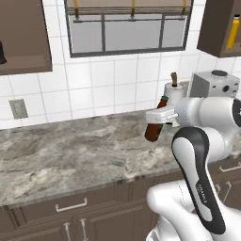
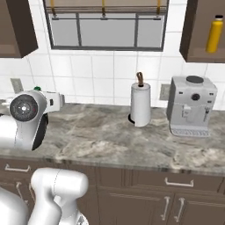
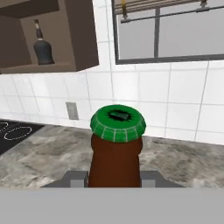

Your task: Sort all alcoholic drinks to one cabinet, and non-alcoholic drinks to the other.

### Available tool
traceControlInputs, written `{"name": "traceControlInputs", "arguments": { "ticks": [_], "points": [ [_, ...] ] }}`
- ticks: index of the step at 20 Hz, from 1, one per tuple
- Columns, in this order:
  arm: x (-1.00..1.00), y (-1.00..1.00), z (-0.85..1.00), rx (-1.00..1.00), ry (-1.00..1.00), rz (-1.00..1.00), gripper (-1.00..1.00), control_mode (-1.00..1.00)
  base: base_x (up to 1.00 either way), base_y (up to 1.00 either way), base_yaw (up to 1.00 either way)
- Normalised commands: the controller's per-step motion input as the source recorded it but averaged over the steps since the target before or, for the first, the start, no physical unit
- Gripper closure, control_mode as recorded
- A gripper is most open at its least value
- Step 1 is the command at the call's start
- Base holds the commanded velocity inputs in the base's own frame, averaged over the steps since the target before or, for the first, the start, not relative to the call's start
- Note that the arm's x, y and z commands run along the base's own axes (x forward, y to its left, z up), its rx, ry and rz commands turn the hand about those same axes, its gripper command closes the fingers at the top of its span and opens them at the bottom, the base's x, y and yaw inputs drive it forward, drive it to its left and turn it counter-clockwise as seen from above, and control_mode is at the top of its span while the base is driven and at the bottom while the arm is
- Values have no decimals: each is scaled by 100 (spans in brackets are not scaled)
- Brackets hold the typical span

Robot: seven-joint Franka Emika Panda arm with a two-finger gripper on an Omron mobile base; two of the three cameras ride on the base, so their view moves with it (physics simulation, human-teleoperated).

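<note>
Gripper [image 1: 159,117] closed on the slim brown glass beer bottle w/ green cap [image 1: 154,126]; jaws pinch it near the neck. Bottle hangs clear above the grey marbled stone counter [image 1: 70,150], tilted slightly, base toward 7 o'clock in left base view. In hand view the bottle [image 3: 116,153] sits at 6 o'clock, green cap facing the cam, brown neck below it.

Squat black glass bottle w/ narrow neck [image 3: 42,47] stands upright on the shelf of the left dark brown wooden wall cabinet [image 3: 81,39], at 10 o'clock in hand view. Cabinet door open, interior visible.

Tall yellow-orange bottle w/ black cap [image 2: 214,34] stands upright inside the right dark brown wall cabinet [image 2: 193,30], at 2 o'clock in right base view; same bottle [image 1: 233,32] at 2 o'clock in left base view.

On counter, right base view: white paper towel roll on brown-tipped holder [image 2: 140,104] near centre, grey boxy coffee machine [image 2: 192,105] at 3 o'clock, apart from the roll. Both against the white tiled wall [image 2: 101,70]. Grey-framed window [image 2: 105,26] at 12 o'clock. Grey wall outlet [image 1: 18,108] at 9 o'clock in left base view. Brown lower drawers w/ silver handles [image 2: 176,182] under counter edge.
</note>
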Motion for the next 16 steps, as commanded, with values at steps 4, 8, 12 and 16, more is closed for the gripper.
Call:
{"name": "traceControlInputs", "arguments": {
  "ticks": [4,8,12,16],
  "points": [
    [0,0,0,0,0,0,100,100,-7,67,0],
    [0,0,0,0,0,0,100,100,-5,65,0],
    [0,0,0,0,0,0,100,100,-3,65,0],
    [0,0,0,0,0,0,100,100,-1,64,0]
  ]
}}
